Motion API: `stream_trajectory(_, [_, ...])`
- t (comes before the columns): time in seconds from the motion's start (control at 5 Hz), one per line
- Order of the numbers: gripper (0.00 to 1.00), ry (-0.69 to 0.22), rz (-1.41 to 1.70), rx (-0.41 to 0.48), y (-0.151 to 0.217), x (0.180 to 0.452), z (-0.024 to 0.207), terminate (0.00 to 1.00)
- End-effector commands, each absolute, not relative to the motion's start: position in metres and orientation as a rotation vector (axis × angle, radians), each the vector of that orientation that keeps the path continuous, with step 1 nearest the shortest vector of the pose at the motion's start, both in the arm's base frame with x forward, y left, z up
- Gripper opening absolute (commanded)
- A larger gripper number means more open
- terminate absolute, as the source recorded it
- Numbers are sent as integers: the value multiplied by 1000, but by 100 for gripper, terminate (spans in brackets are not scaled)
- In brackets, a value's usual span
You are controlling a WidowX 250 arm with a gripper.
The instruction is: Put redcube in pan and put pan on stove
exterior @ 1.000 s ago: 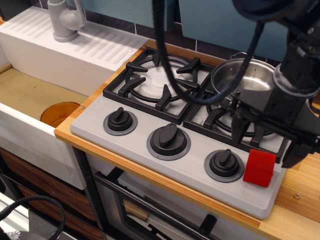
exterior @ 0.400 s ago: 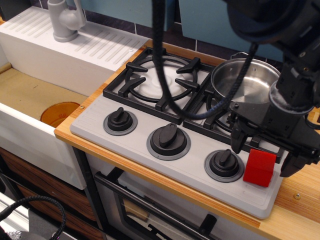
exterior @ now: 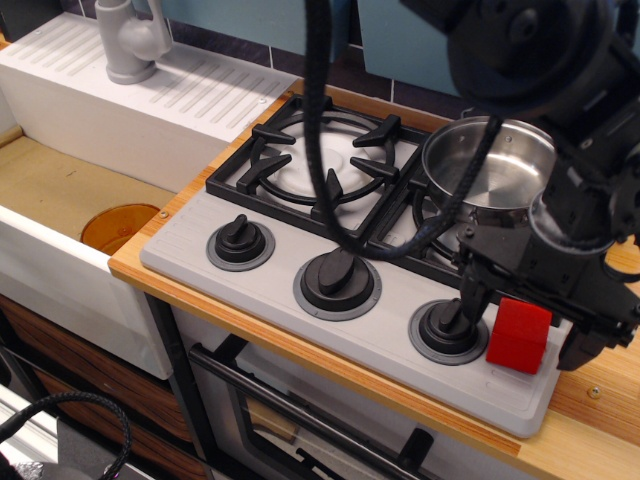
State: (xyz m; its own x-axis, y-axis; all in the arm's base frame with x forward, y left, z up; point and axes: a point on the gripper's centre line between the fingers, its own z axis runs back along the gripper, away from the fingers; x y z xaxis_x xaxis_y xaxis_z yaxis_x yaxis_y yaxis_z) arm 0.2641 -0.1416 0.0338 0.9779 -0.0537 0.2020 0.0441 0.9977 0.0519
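- White sink unit (exterior: 60,255): landmark item, occupying the left side of the view.
- Ribbed drainboard (exterior: 150,95): white, forming the raised rear section of the sink unit.
- Grey faucet (exterior: 133,40): upright at the rear of the drainboard.
- Orange bowl: resting in the sink basin, at its right end.
- Wooden countertop (exterior: 600,385): right of the sink unit.
- Oven door handle (exterior: 300,415): dark bar, right of and below the sink unit.
- Black cable (exterior: 60,415): looped below the sink unit.
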Motion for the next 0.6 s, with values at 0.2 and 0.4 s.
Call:
stream_trajectory(0.2, [0,-222,-49,24,-141,272,34,0])
stream_trajectory(0.4, [0,-194,-47,45,-139,270,52,0])
